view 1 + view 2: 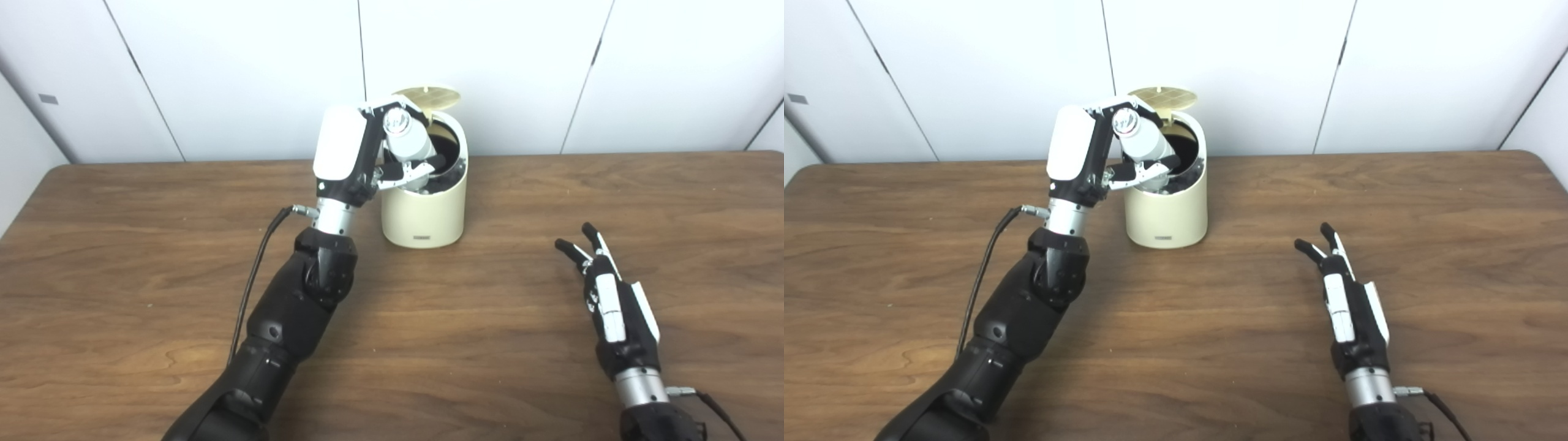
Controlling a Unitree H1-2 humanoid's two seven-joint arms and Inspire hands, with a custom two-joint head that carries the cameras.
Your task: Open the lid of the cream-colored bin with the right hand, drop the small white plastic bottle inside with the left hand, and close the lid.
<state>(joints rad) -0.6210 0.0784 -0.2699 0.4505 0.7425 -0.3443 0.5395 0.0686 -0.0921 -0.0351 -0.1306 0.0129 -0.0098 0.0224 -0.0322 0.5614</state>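
My left hand [361,153] and the white bottle [409,139] it holds fill the bin's [422,214] mouth from the left side. The raised lid [429,98] stands over the back rim, just before the wall [245,73], barring any approach from behind. The bin's right side and front are free. My right hand [612,300] hovers over bare desk [490,343], well apart from the bin.

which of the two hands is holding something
The left hand, raised over the open cream-colored bin, has its fingers wrapped around the small white plastic bottle. The right hand lies low near the table, fingers spread and empty.
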